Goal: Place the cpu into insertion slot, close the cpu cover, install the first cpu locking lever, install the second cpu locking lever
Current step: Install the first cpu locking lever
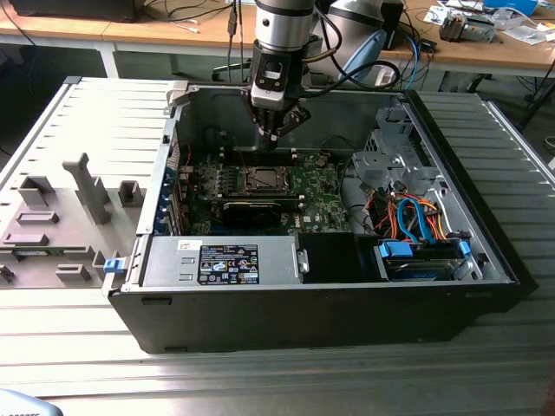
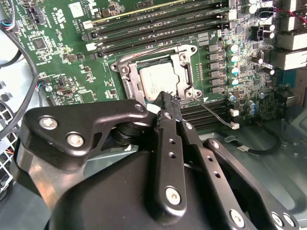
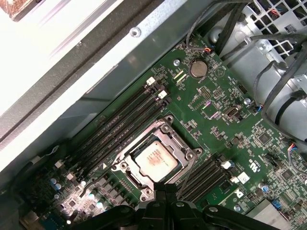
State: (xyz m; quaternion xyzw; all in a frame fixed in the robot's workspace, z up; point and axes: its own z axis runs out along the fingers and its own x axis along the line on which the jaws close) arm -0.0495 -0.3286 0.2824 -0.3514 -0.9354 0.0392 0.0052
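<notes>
cpu (image 3: 156,160): one, in insertion slot (image 3: 169,125) | cover: down | tool (image 2: 165,98): closed, empty

- The exterior view is evenly lit and soft; the case (image 1: 329,303) front is dark, its inside shadowed.
- The ribbed table (image 1: 260,381) gives off a pale sheen.
- In the first wrist view, one corner is blown out to white glare along the case wall (image 3: 72,72).
- The board (image 3: 216,120) there is sharp and bright; the cpu (image 3: 154,161) top reflects a warm tint.
- In the second wrist view, the gripper (image 2: 165,103) is close, dark and slightly soft; the cpu (image 2: 156,79) behind is clear.
</notes>
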